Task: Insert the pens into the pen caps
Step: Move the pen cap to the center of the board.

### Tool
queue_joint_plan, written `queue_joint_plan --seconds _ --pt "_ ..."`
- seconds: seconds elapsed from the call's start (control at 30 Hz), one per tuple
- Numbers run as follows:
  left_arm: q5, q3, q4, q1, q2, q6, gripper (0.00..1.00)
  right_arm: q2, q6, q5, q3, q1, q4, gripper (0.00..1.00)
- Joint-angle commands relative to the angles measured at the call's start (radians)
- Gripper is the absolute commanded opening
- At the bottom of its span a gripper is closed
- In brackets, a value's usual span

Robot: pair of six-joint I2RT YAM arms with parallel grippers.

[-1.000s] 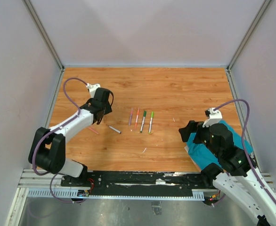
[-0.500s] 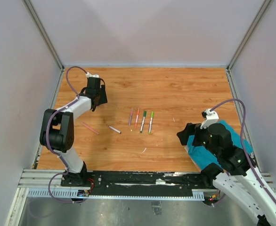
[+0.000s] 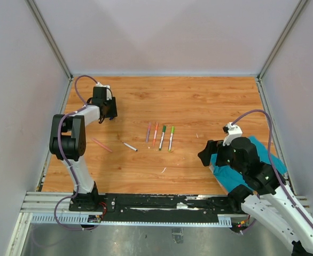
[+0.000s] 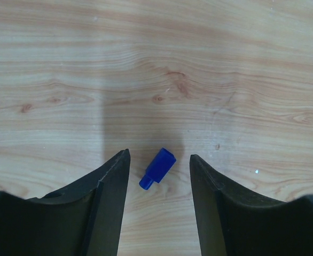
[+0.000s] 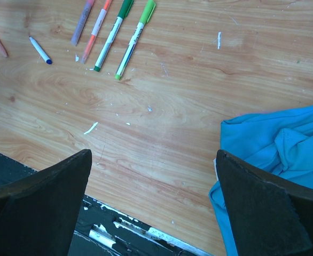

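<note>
Barely started, I'd say. The left claw [image 4: 159, 155] hangs spread over the small dark blue plastic cap [image 4: 157, 168], which lies untouched between the jaws on the wooden table [image 4: 199, 64]. The slim white pen with the bare blue tip [image 5: 39, 49] lies well apart from it, near the row of four coloured pens [image 5: 112, 35]. Can't tell if those are capped. The right claw [image 5: 154, 153] gapes wide and empty beside the crumpled teal cloth [image 5: 274, 144].

The left arm [image 3: 81, 116] reaches far back, and the left hand [image 4: 159, 154] points down with fingers apart. The right arm [image 3: 268, 184] bends low, and the right hand [image 5: 154, 154] has its fingers spread wide.
</note>
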Motion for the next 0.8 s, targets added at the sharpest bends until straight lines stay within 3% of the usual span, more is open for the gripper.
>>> queue_joint_plan --seconds 0.0,0.77 --pt "0.044 0.047 0.011 0.006 0.022 0.05 0.53 0.012 -0.02 -0.03 0.019 -0.009 0.015 0.99" --pt "0.056 -0.004 -0.026 0.012 0.04 0.062 0.48 0.029 -0.02 -0.059 0.018 -0.01 0.028 0.99"
